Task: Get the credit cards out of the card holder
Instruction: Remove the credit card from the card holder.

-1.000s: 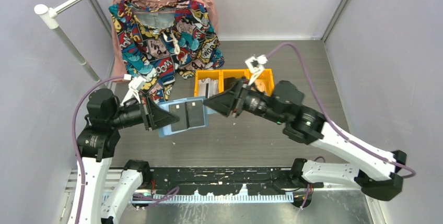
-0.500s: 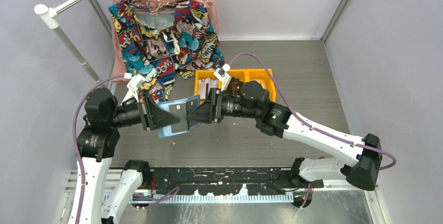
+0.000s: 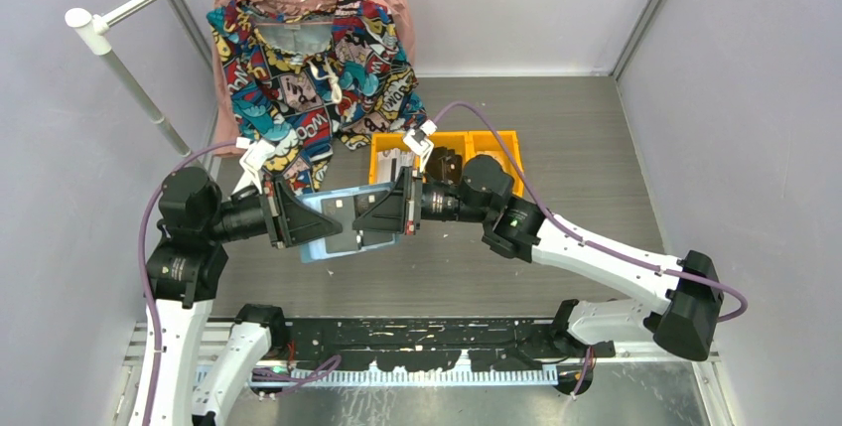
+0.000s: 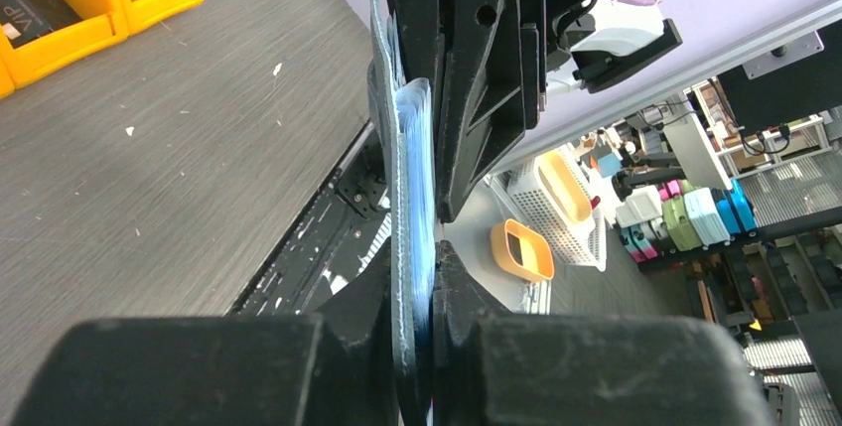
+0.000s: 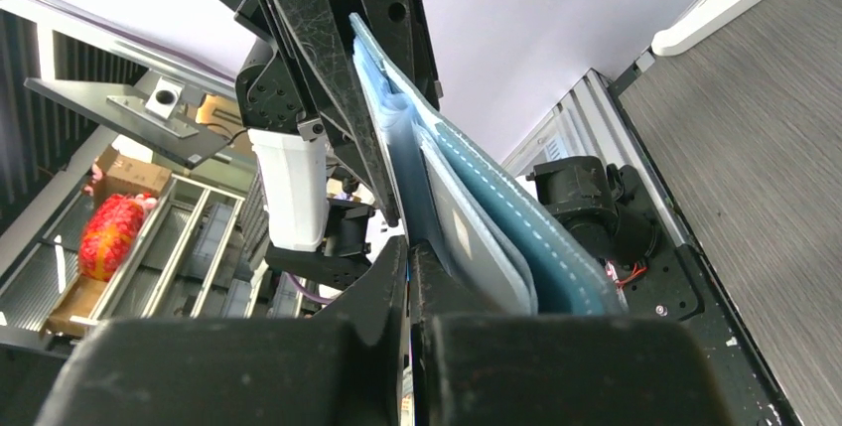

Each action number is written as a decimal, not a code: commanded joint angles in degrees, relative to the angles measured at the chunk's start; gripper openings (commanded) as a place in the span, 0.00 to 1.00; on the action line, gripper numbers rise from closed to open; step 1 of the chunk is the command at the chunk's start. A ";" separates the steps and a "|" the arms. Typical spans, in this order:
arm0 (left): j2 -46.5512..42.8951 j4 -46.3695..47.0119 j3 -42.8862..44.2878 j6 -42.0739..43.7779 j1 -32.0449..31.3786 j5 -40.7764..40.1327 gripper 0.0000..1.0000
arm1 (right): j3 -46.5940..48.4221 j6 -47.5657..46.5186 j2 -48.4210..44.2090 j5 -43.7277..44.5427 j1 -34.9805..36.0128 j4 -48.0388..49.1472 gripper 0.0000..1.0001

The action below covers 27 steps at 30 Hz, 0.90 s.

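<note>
Light-blue card holder, open, aloft.

Even, bright overhead light, soft shadows on the desk; both wrist views blur badly at six o'clock, nearest the lens

Left fingers and right fingers are both pinched closed, tips pointing toward each other.
</note>
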 commanded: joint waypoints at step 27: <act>0.41 19.87 -3.47 -17.94 0.22 5.90 0.09 | -5.88 -0.04 -8.41 0.35 -0.65 5.24 0.01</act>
